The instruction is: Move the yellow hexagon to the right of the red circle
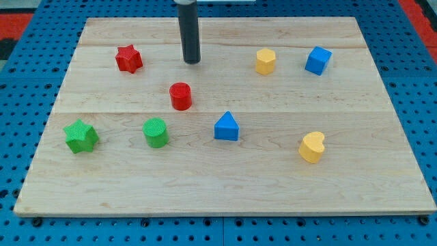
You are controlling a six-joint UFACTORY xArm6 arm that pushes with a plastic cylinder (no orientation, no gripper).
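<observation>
Near top edge of wooden board [225,184], left of centre: my tip [192,61], end of dark rod, touching no block. No jaws on this rod, so nothing to spread or pinch. Yellow hexagon [265,61] toward top edge, right of centre, level with my tip and well apart from it on the view's right. Red circle [181,96] around board's middle, slightly left, just below my tip toward bottom edge, not touching. Red star [128,59] near top edge toward top-left corner, left of my tip. Blue cube [318,60] near top edge toward top-right corner, just right of yellow hexagon, apart from it. Green star [81,136] by left edge, lower half. Green circle [156,132] right of green star, apart, below-left of red circle. Blue triangle [227,127] near board's centre, below-right of red circle. Yellow heart [312,147] in lower right part, well apart from right edge and from the rest.
</observation>
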